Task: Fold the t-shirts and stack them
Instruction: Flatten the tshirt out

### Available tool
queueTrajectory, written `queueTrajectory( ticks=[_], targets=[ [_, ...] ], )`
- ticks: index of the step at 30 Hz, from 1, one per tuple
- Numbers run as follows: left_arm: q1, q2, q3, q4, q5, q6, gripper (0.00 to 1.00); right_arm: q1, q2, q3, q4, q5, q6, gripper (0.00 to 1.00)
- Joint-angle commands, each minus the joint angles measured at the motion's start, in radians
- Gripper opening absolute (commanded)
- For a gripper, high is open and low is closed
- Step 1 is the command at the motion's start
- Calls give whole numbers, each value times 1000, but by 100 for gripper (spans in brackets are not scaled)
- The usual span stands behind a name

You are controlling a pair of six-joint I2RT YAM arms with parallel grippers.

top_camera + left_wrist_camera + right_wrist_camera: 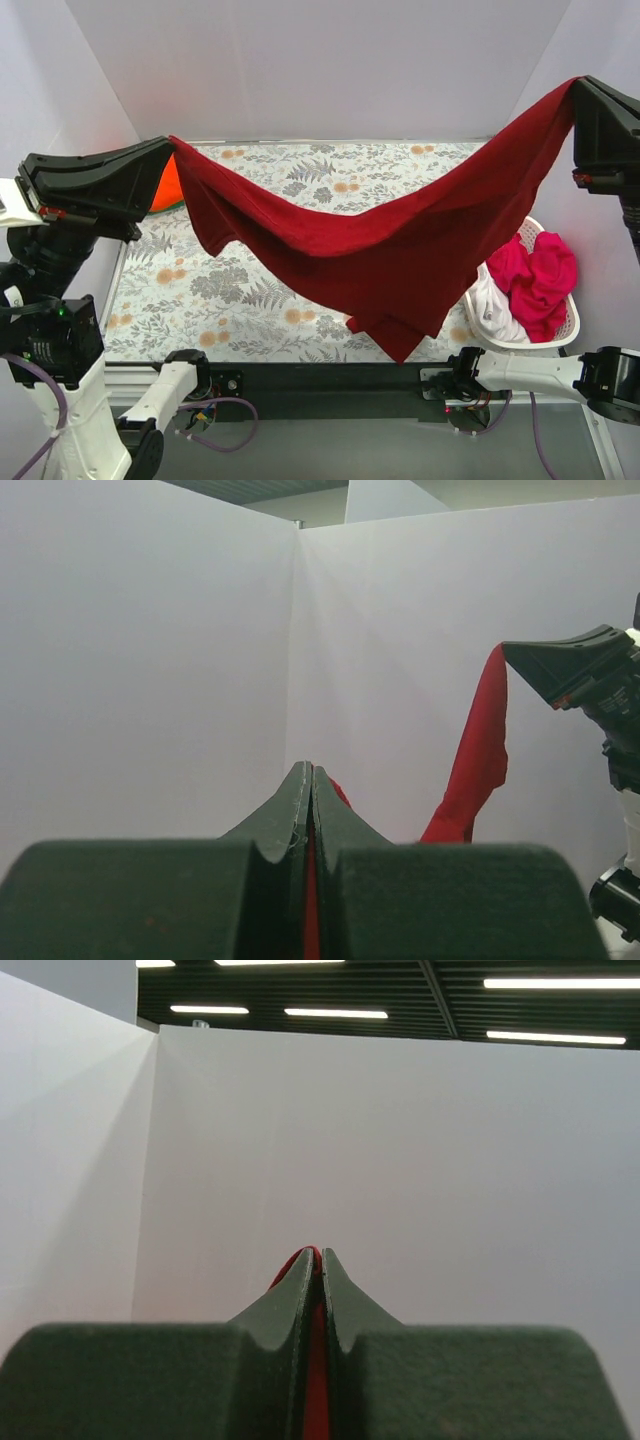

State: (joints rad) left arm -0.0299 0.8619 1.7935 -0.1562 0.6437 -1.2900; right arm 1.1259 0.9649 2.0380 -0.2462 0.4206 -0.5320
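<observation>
Crimson t-shirt [380, 250] is in the air, strung between both arms above the tabletop [200, 290]. Long axis runs left-right, and the right end sits higher in the top view.

Left fingers [140, 170] are fully closed, pinching one corner over the far-left of the tabletop; red cloth shows in the seam between them in the left wrist view [300, 810]. Right fingers [600, 115] are fully closed too, clamping the opposite end up by the right wall, with a red strip squeezed between them [340, 1300].

The cloth sags in a deep V. Its lowest fold hangs right of centre, over the near edge of the tabletop. Can't tell if it touches.

Orange t-shirt [167, 188] is folded at the far-left edge, just behind the left fingers. The basket [570, 335] at the right edge holds the magenta-pink t-shirt [535, 280] and white t-shirt [490, 305], under the raised right end. White walls [350, 60] close in the left, back and right sides. Bare floral surface shows on the left and far side.
</observation>
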Motion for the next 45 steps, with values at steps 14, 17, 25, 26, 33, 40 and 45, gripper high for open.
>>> queueTrajectory(
  ticks=[14, 17, 25, 26, 33, 40, 45],
  targets=[
    [2, 348, -146, 115, -73, -22, 0, -38, 187, -213, 304, 259, -207, 1],
    [2, 451, -100, 148, -73, -11, 0, -115, 251, -164, 309, 215, -186, 1],
    [2, 505, 118, 142, -6, 1, 0, -149, 293, -45, 294, 150, -174, 1],
    [2, 473, 122, 135, -3, 9, 0, -149, 284, -35, 288, 132, -160, 1],
    [2, 252, 17, 107, 16, 58, 0, -149, 151, -52, 177, 1, -57, 1],
    [2, 134, 40, 24, 48, 43, 0, -149, 9, -52, 30, -180, 72, 1],
    [2, 83, 99, -20, 31, 18, 0, -149, -57, -12, -5, -221, 99, 1]
  ],
)
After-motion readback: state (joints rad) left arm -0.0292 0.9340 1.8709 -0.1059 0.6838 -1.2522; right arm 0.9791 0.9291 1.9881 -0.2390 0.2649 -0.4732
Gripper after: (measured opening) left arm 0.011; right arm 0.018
